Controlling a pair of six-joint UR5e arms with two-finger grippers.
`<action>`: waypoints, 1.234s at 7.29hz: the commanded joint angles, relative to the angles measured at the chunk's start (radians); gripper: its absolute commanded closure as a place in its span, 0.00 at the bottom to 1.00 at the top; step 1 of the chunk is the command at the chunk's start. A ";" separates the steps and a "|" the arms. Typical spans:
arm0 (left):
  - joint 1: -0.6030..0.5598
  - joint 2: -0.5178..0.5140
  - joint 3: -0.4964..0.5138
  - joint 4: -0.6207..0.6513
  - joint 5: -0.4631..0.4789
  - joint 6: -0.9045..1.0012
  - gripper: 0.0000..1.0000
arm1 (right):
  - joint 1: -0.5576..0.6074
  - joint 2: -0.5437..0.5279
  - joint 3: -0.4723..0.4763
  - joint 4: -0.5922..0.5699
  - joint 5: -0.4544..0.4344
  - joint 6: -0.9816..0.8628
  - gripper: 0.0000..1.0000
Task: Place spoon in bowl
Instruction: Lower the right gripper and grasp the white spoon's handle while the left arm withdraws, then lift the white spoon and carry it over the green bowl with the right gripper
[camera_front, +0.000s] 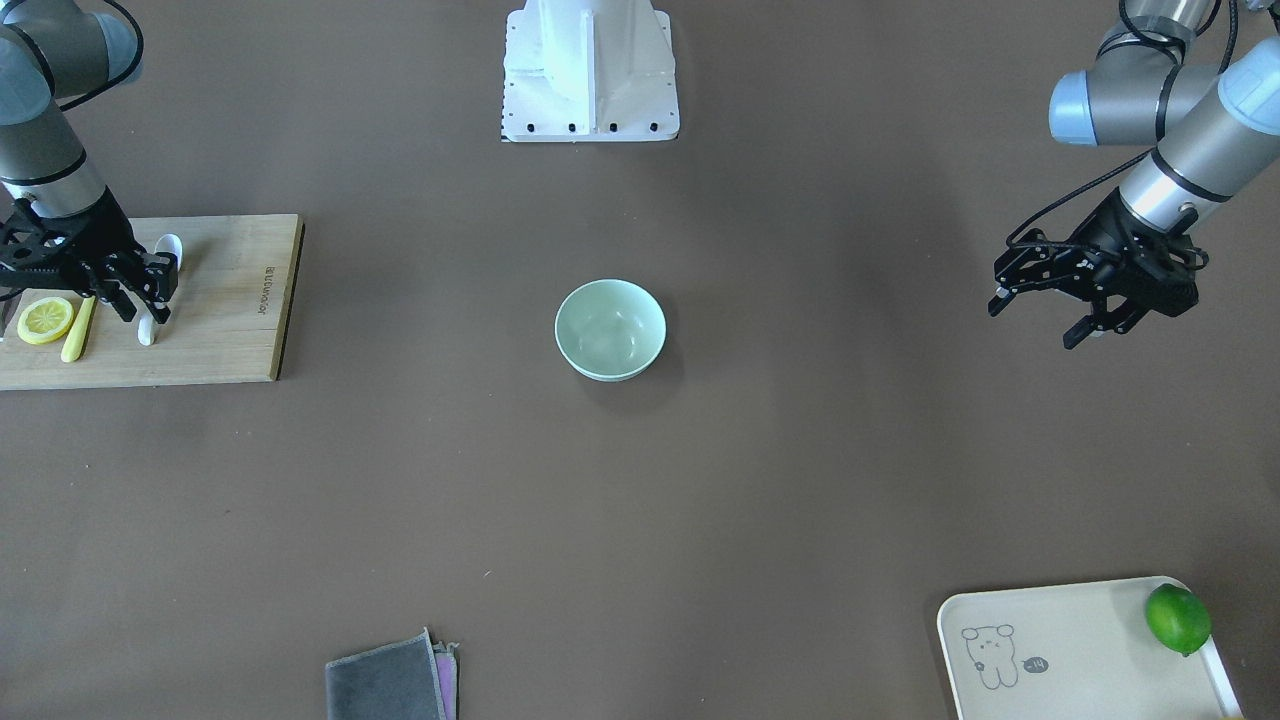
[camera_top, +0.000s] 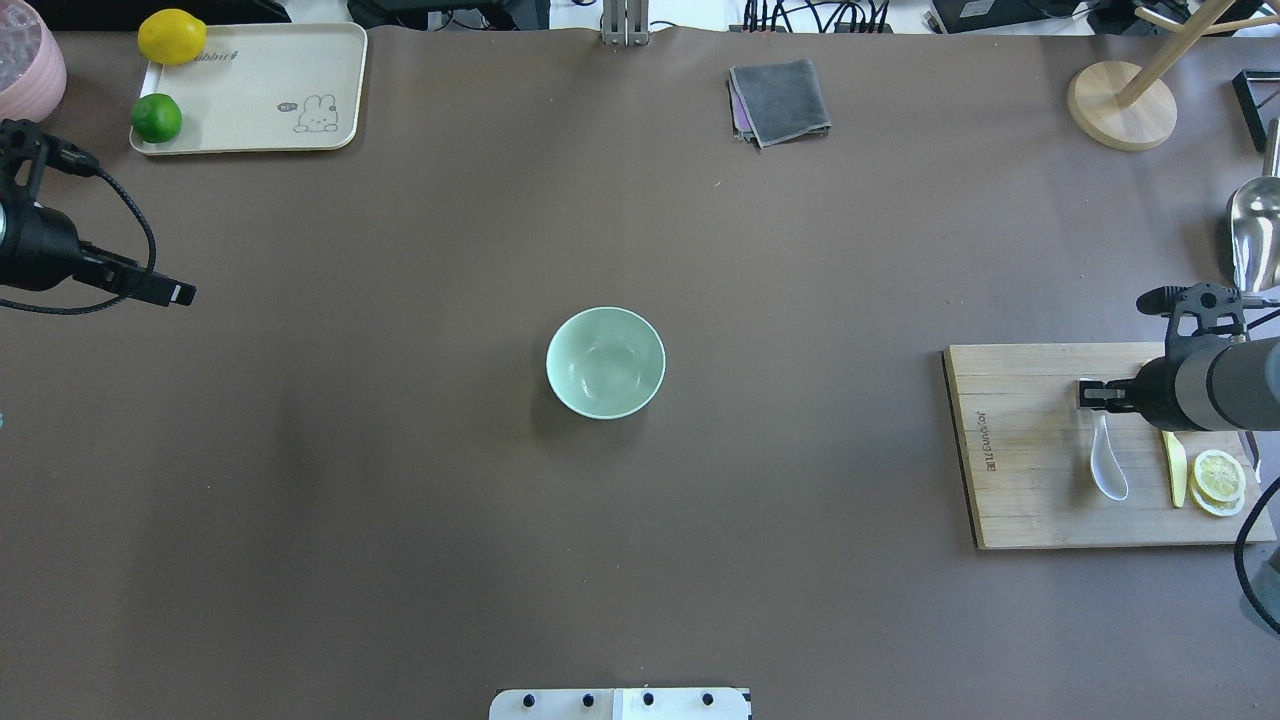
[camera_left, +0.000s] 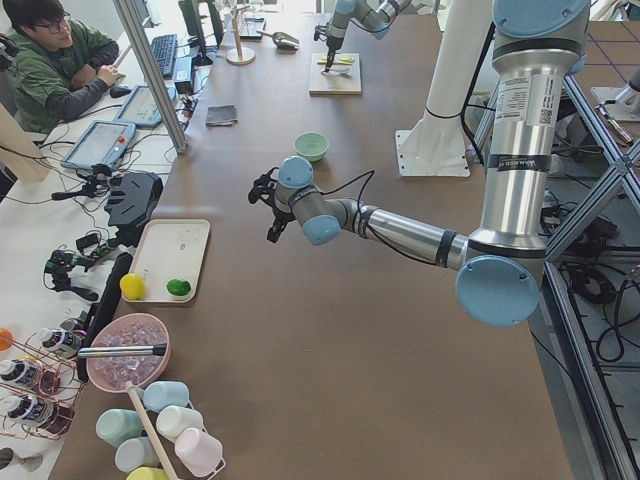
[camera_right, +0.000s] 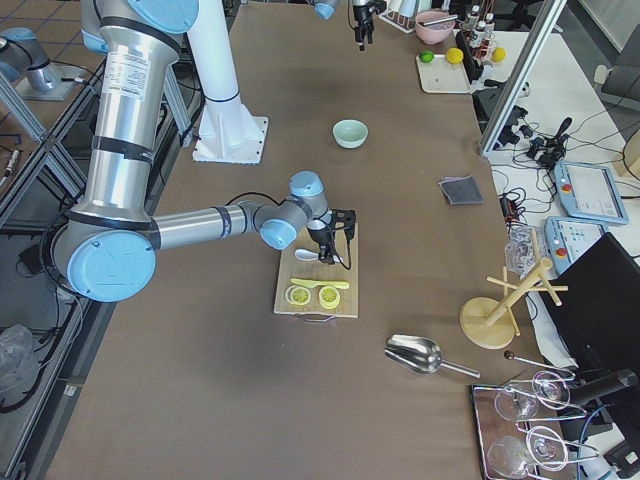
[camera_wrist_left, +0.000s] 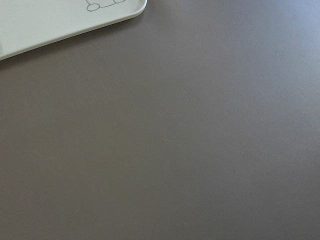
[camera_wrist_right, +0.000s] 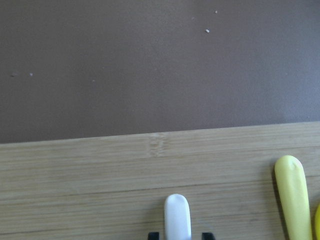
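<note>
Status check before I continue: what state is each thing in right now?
Small white soup spoon: lying on the wooden board, not lifted.
Mint-green round bowl: upright, empty.
Right gripper: partly open and closing, straddling the spoon's handle.
Left gripper: open, holding nothing.
Grey cloth: folded.

The spoon (camera_top: 1106, 465) is glossy white, perhaps ceramic or hard plastic; the views are too small to settle which. The bowl (camera_top: 605, 362) is smooth, with a soft sheen inside. The cutting board (camera_top: 1030, 450) is pale wood with fine straight grain and a dull finish. The table cover (camera_top: 400, 500) is matt brown. The folded cloth (camera_top: 785, 98) is grey napped fabric. The scoop (camera_top: 1255, 230) is polished metal.
</note>
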 joint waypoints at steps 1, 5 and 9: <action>0.003 -0.006 0.002 0.002 0.000 -0.002 0.02 | 0.000 0.001 0.001 -0.001 -0.002 0.007 1.00; 0.003 -0.033 0.020 0.011 0.000 -0.004 0.02 | 0.004 0.166 0.049 -0.053 0.006 0.088 1.00; 0.004 -0.050 0.057 0.000 0.002 -0.004 0.02 | -0.124 0.466 0.043 -0.255 -0.118 0.447 1.00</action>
